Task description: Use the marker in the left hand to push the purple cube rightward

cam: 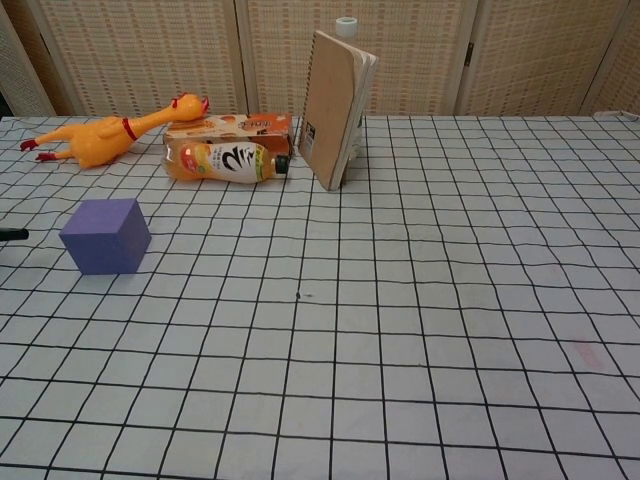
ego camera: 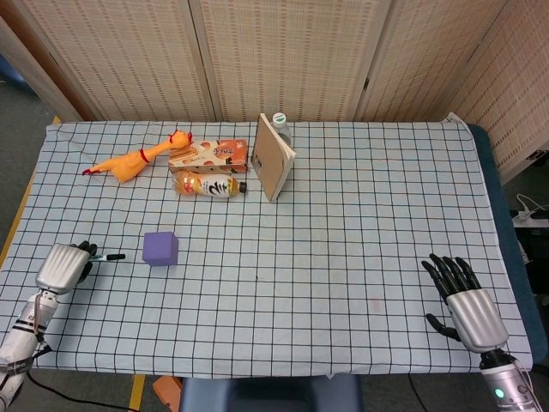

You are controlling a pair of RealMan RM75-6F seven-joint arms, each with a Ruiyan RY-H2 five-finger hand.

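The purple cube (ego camera: 160, 248) (cam: 105, 236) sits on the checked tablecloth, left of centre. My left hand (ego camera: 65, 266) lies at the left edge and grips a dark marker (ego camera: 109, 257) whose tip points right, a short gap left of the cube. In the chest view only the marker tip (cam: 12, 234) shows at the left border; the hand itself is out of that frame. My right hand (ego camera: 463, 296) hovers at the front right with its fingers spread and nothing in them.
At the back stand a rubber chicken (ego camera: 133, 160), an orange snack box (ego camera: 208, 153), a lying juice bottle (ego camera: 208, 184), an upright notebook (ego camera: 274, 156) and a clear bottle (ego camera: 280, 125) behind it. The tablecloth (ego camera: 360, 249) covers the table.
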